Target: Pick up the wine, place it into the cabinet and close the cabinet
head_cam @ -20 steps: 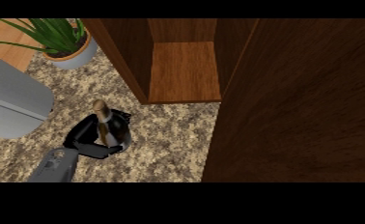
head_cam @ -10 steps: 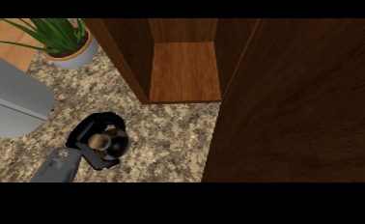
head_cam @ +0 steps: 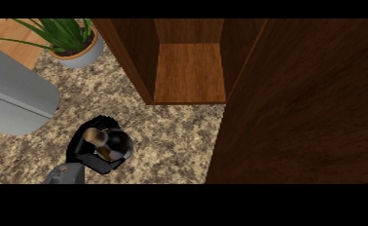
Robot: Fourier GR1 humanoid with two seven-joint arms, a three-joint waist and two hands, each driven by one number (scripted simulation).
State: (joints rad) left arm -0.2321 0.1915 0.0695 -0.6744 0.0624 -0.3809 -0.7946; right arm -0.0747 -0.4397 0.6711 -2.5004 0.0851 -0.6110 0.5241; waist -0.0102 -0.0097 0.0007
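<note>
Left hand (head_cam: 92, 153) curls round the wine (head_cam: 108, 142), its top showing between the fingers. Up and right of the hand stands the open cabinet (head_cam: 188, 74).

One head view looks steeply down onto the counter (head_cam: 173, 122).

- We see our left forearm (head_cam: 63, 175) entering from the lower edge at the view's left, angled up and slightly rightward.
- Our left hand (head_cam: 97, 147) is black, fingers curled closed around something dark it holds.
</note>
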